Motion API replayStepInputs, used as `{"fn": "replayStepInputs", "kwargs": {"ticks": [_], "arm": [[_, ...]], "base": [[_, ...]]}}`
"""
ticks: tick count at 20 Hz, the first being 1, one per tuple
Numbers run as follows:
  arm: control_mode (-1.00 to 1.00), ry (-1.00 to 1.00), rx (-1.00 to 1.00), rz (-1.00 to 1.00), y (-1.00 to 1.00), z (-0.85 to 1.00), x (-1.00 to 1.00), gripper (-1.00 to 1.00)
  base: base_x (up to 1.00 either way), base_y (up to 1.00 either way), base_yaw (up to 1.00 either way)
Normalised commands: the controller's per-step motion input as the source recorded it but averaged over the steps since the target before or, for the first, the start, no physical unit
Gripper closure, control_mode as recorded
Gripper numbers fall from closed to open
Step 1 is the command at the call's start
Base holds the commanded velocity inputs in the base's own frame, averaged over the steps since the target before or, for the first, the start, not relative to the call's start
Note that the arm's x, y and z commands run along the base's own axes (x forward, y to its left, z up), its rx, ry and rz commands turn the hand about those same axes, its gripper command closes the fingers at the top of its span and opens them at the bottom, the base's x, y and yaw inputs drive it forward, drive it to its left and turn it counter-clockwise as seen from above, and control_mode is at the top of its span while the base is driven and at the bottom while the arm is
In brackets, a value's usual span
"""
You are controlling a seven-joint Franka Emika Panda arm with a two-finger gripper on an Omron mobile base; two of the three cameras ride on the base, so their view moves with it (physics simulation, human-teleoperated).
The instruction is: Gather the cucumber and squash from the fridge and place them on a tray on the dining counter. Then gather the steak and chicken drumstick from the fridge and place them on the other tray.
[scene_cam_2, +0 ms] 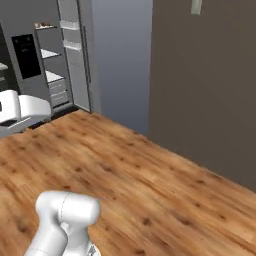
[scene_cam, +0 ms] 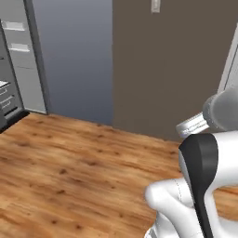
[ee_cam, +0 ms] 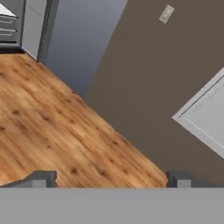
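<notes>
The robot is out on the bare wooden floor (scene_cam_2: 150, 180), and the fridge (scene_cam_2: 60, 60) stands off at the far left with a door swung open and pale shelves showing inside. From where it is parked, most of what faces it is the brown wall (scene_cam: 172, 69) to the right of the fridge, so I'd judge the step in hand is driving or turning toward the fridge. To do that well, the base should square up to the open compartment and stop near enough that the arm reaches the shelves without clipping the open door beside them. I can't make out any food on those shelves from here; it's too small.

The gripper (ee_cam: 109, 179) has its fingers (ee_cam: 41, 178) spread wide, well apart, with nothing between them and touching nothing, just floor and wall ahead.
</notes>
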Motion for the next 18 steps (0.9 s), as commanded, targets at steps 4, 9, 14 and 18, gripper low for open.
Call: {"fn": "replayStepInputs", "kwargs": {"ticks": [4, 9, 14, 18], "arm": [[1.0, 0.0, 0.0, 0.0, 0.0, 0.0, 0.0, -1.0], [1.0, 0.0, 0.0, 0.0, 0.0, 0.0, 0.0, -1.0], [1.0, 0.0, 0.0, 0.0, 0.0, 0.0, 0.0, -1.0], [1.0, 0.0, 0.0, 0.0, 0.0, 0.0, 0.0, -1.0]], "base": [[0.54, 0.02, 0.78], [0.91, -0.04, 0.52], [1.0, -0.11, 0.31], [1.0, -0.16, 0.36]]}}
